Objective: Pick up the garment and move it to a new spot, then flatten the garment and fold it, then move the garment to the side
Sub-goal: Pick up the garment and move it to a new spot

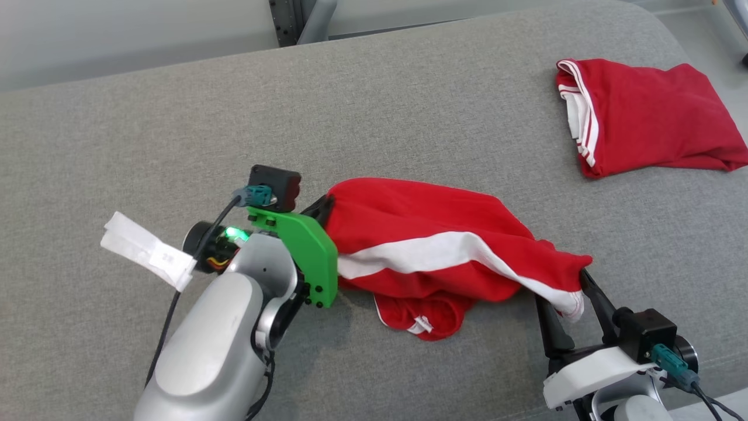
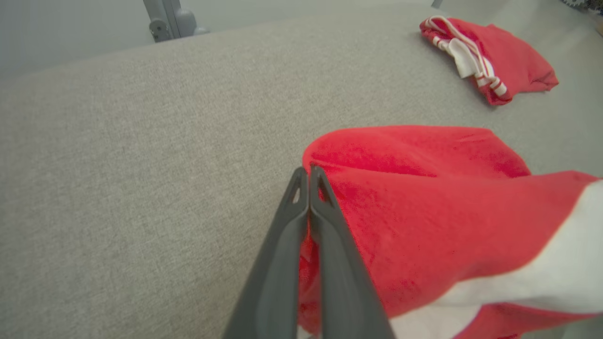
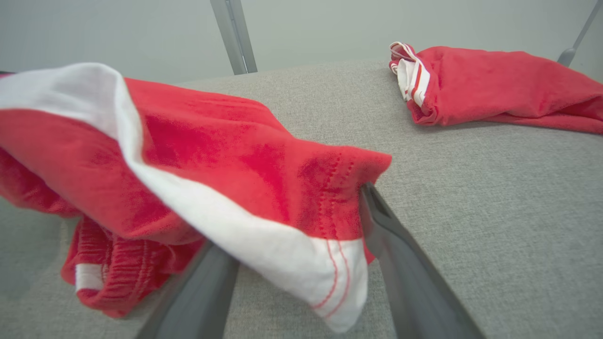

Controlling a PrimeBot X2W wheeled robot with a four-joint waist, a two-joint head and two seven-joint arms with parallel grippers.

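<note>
The garment (image 1: 432, 234) is a pair of red shorts with a white side stripe, bunched and partly lifted over the grey fabric surface (image 1: 409, 105). My left gripper (image 1: 323, 206) is shut on its left edge; in the left wrist view the two fingertips (image 2: 308, 172) press together against the red cloth (image 2: 424, 197). My right gripper (image 1: 564, 292) is open at the garment's right end. There the stitched hem corner (image 3: 330, 263) drapes between and over its spread fingers (image 3: 400, 254). The waistband (image 1: 421, 318) sags onto the surface.
A second red garment (image 1: 648, 117) with white trim lies folded at the back right, apart from the first. A white tag (image 1: 146, 248) hangs from my left arm's cable. A metal post (image 1: 298, 20) stands behind the far edge.
</note>
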